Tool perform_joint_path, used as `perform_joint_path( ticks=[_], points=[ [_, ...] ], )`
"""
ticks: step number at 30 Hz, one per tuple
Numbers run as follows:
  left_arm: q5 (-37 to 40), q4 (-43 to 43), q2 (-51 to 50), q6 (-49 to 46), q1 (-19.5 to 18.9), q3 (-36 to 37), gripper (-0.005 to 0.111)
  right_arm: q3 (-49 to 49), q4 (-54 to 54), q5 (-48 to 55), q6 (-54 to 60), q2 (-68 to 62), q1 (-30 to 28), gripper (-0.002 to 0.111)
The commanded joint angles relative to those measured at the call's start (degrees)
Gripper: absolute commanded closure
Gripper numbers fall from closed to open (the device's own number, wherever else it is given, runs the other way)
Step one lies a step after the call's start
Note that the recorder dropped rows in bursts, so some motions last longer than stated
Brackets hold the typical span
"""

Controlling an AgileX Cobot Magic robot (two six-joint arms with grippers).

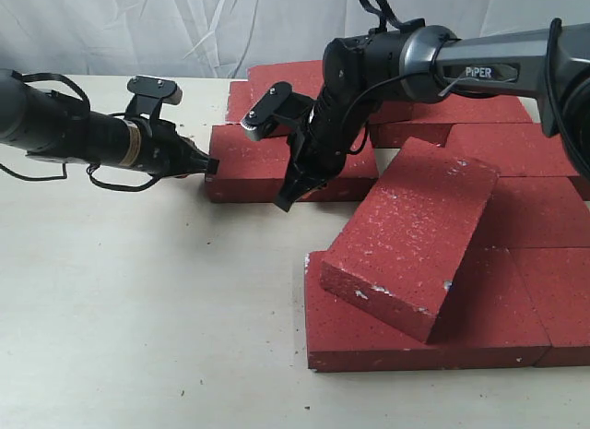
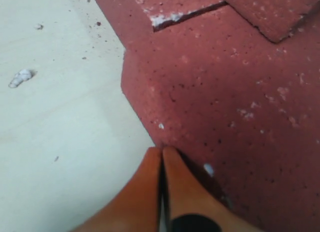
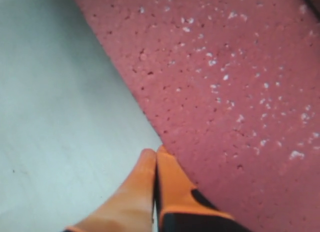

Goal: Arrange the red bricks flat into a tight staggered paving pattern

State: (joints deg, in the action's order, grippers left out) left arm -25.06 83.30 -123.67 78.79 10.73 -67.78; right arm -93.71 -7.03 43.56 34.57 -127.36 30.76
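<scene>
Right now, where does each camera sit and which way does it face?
Exterior view: off the arms, raised, looking down across the table toward a white backdrop; shows the left arm, the right arm, the flat brick, the tilted brick.
Left wrist view: on the left wrist, looking along the shut left end effector at a brick corner.
Right wrist view: on the right wrist, looking along the shut right end effector at a brick edge.
Shared: both wrist views show brick meeting table, apparently the flat brick.

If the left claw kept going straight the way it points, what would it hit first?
The flat red brick right in front: the shut left gripper points at its end face and seems to touch it, though depth is unclear.
</scene>
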Motion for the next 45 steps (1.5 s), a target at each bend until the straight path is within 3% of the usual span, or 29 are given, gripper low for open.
perform_joint_path(
  ticks=[1, 7, 13, 20, 30, 35, 38, 45],
  points=[
    [-0.56, -0.39, 0.01, -0.55, 0.81, -0.34, 0.107, -0.34, 9.89, -1.95, -2.17, 0.11, -1.60, 0.109],
    [-0.46, 0.01, 0.01, -1.39, 0.81, -0.34, 0.107, -0.34, 12.88, -1.69, -2.79, 0.40, -1.60, 0.109],
    [4.72, 2.54, 1.41, 0.62, 0.81, -0.34, 0.107, -0.34, 16.11, -0.39, -4.26, 0.75, -1.60, 0.109],
    [-2.21, 5.19, 2.26, 2.06, 0.81, -0.34, 0.107, -0.34, 11.67, 2.37, -4.38, 5.66, -1.39, 0.109],
    [0.49, 5.19, 2.16, 2.11, 0.81, -0.34, 0.107, -0.34, 11.02, -3.68, -4.72, -0.42, -1.39, 0.109],
    [-2.37, 5.19, 2.16, 2.37, 0.81, -0.34, 0.107, -0.34, 7.03, 2.67, -4.75, 1.73, -1.25, 0.109],
    [-1.97, 5.44, 2.03, 2.37, 0.81, -0.34, 0.107, -0.34, 1.37, 3.46, -1.62, 1.47, -1.25, 0.109],
    [-2.08, 5.43, 2.03, 2.37, 0.81, -0.34, 0.107, -0.34, 1.10, 2.83, -0.45, -1.19, -1.37, 0.109]
  ],
)
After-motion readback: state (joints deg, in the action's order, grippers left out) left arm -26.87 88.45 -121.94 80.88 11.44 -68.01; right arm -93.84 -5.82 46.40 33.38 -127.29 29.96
